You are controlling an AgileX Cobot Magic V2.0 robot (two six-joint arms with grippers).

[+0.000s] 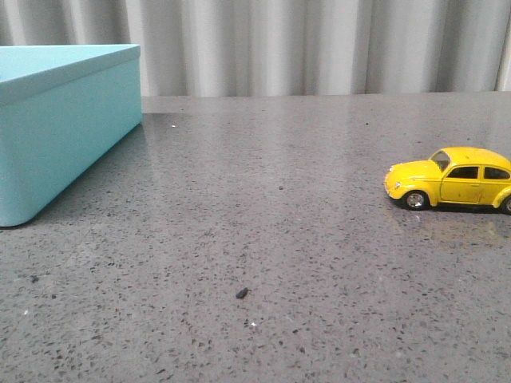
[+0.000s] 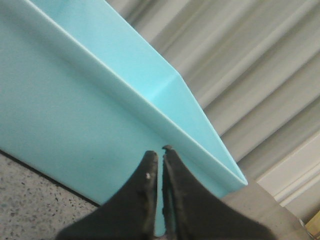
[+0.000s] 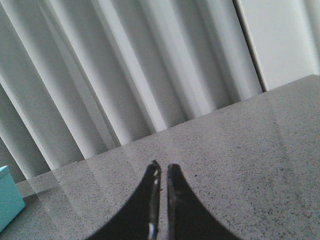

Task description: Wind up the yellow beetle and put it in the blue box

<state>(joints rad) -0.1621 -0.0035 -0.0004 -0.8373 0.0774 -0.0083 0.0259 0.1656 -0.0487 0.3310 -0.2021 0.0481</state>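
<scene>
Yellow beetle (image 1: 453, 179) sits on the table (image 1: 263, 239), well apart from blue box (image 1: 60, 120).

A staged test setup, such as a lab, is suggested rather than a home: a bare speckled grey stone counter (image 1: 263, 239) is backed by a plain pleated grey curtain (image 1: 319, 44), with pale wall panelling (image 3: 280, 40) seen beside it.

Grey speckled table (image 1: 263, 239) meets pale pleated curtain (image 1: 319, 44), seemingly daylit.
</scene>
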